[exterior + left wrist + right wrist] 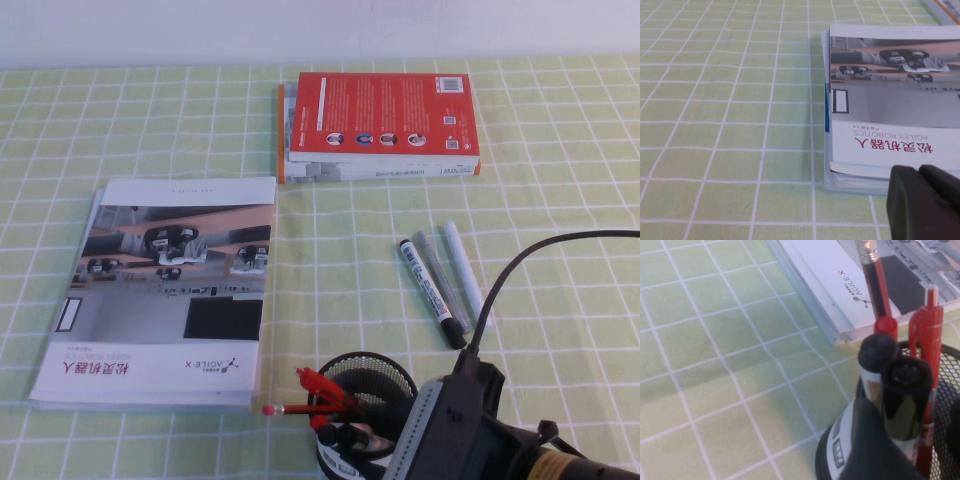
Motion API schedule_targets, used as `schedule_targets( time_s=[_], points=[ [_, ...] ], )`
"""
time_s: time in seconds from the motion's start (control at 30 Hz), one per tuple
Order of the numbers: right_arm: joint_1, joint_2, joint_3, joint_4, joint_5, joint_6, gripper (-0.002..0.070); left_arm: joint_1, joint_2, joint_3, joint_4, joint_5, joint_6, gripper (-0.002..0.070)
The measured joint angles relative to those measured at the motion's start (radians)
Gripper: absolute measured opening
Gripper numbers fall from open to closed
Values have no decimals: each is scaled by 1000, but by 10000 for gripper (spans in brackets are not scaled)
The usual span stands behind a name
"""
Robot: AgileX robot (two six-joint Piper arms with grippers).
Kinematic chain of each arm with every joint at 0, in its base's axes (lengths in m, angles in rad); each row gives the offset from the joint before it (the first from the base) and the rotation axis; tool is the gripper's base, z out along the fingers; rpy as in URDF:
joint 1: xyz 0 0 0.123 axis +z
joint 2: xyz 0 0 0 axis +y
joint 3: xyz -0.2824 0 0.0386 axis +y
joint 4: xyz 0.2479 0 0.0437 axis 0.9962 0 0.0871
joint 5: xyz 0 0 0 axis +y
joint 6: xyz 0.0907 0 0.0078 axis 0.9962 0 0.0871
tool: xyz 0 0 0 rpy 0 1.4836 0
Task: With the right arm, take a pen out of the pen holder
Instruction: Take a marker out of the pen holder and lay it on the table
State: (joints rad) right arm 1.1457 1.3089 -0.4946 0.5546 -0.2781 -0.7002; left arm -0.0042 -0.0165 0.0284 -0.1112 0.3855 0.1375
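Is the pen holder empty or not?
Not empty: red pens and black markers stand in the pen holder. Right gripper hovers at it, open; left gripper sits by the brochure.

The surface [560,200] is covered in light green, checked with white lines. The pen holder [392,374] is black mesh; red pens [325,383] and black-capped markers [905,380] are seen in it. The book [385,105] is orange-red, the brochure [170,280] white and grey; one loose pen [463,265] appears pale blue.

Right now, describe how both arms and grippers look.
Right arm, near right edge: dark grey housing, pale dotted strip, yellow label, black cable arching off it. Right gripper, at the black mesh pen holder: matte black. Left gripper, by the white brochure: rounded, matte black.
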Motion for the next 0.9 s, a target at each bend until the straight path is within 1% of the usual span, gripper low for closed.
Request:
schedule_targets(
  time_s=[0.47,0.9],
  points=[
    [0,2,-35,-11,15,0,286,0,0,0,0,0,0,-5],
    [0,51,-35,-11,13,0,286,0,0,0,0,0,0,-5]
  ],
)
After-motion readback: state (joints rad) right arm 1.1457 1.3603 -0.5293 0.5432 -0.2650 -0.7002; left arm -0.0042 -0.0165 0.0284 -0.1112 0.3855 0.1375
